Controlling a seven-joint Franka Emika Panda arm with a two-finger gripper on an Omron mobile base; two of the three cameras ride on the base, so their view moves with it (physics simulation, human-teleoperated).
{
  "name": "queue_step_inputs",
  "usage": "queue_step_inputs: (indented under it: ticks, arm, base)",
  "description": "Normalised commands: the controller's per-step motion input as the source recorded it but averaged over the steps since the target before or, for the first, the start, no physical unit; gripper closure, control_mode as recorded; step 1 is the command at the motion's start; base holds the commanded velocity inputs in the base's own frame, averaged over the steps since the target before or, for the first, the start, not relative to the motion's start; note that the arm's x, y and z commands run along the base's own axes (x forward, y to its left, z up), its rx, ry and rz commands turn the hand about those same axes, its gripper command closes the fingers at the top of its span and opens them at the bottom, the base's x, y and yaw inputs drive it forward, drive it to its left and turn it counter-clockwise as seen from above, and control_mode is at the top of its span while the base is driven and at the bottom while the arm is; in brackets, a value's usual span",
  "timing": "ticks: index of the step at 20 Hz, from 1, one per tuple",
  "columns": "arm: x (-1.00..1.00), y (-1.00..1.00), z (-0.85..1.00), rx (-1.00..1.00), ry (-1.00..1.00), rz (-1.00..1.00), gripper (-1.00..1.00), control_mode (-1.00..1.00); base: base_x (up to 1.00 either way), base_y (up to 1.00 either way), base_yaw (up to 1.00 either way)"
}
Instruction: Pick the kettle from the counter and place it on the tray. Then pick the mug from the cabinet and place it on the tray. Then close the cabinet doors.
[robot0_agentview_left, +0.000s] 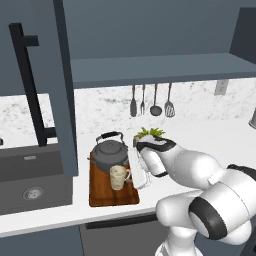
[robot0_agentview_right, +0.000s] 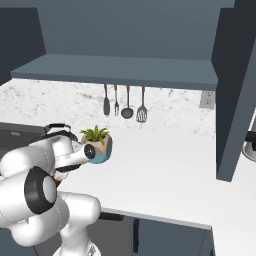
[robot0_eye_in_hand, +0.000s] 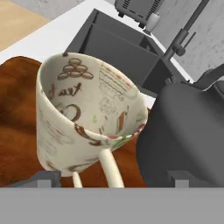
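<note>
On the tray (robot0_agentview_left: 105, 196) near the counter's (robot0_agentview_left: 200, 137) front edge, mug (robot0_agentview_left: 118, 177) upright just before kettle (robot0_agentview_left: 110, 152), gripper (robot0_agentview_left: 136, 172) beside mug, fingers spread apart, holding nothing.

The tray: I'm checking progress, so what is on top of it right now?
On the tray stand the kettle at the back and the mug in front, both upright. The gripper covers the tray's right edge.
</note>
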Motion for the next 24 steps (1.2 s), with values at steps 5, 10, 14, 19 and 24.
queue_step_inputs:
  ticks: [5, 10, 14, 19, 24]
  arm:
    - [0.0, -0.11, 0.0, 0.0, 0.02, 0.01, -1.0, -1.0]
    - [-0.02, -0.16, 0.12, 0.0, 0.0, 0.02, -1.0, -1.0]
    - [-0.18, -0.07, 0.53, 0.0, 0.01, 0.0, -1.0, -1.0]
    - [-0.53, 0.03, 0.65, 0.06, 0.0, 0.0, -1.0, -1.0]
    - [-0.63, 0.19, 0.61, 0.06, 0.0, -0.01, -1.0, -1.0]
  base:
    - [0.0, 0.0, 0.0]
    - [0.0, 0.0, 0.0]
    - [0.0, 0.0, 0.0]
    - [0.0, 0.0, 0.0]
    - [0.0, 0.0, 0.0]
